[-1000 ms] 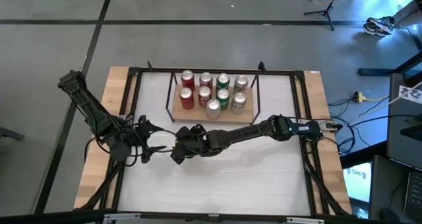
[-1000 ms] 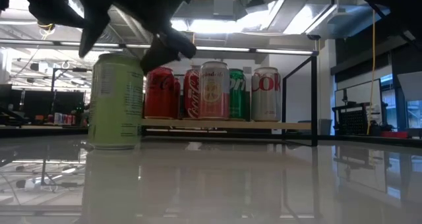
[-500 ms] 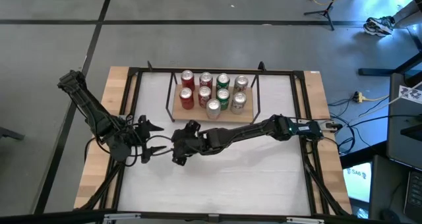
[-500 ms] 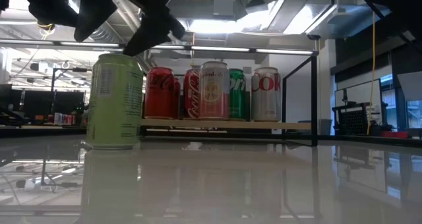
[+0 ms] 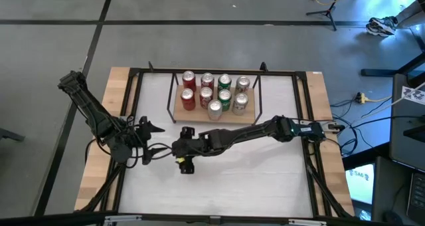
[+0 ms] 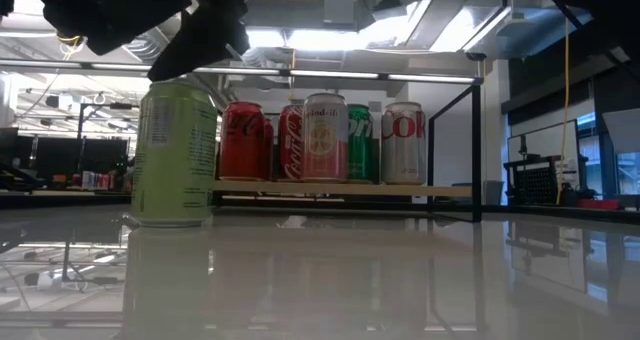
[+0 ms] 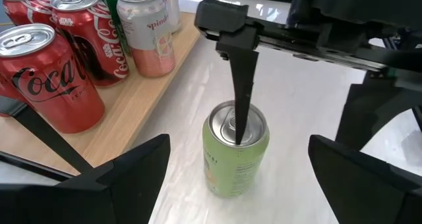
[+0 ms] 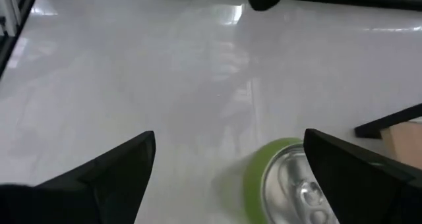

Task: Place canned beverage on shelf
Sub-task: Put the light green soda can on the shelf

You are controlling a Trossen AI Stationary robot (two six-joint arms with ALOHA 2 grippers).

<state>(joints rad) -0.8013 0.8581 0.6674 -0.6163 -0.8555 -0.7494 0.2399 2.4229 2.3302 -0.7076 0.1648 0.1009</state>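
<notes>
A pale green can (image 7: 234, 155) stands upright on its base on the white table, near the middle; it also shows in the low view (image 6: 175, 155) and the right wrist view. My right gripper (image 5: 182, 153) hangs open just over its top, one finger (image 7: 241, 85) pointing down at the lid. My left gripper (image 5: 156, 146) is open and level, to the can's left, its fingers short of it. The shelf (image 5: 192, 115), a light-wood board in a black wire frame, stands at the far side with several cans on it. My right gripper comes at the green can from above with its fingers apart. One finger's tip stands at the can's lid (image 7: 231, 128). I cannot tell whether it touches the lid.
Red, green, pink and silver cans (image 7: 49, 76) crowd the shelf board (image 7: 125, 112). Black frame bars (image 5: 305, 119) run along the table's sides. The white tabletop (image 5: 252, 179) lies near and right of the green can.
My right gripper has moved a little toward the table's left and near edges, over the green can's top. The can has stood still.
</notes>
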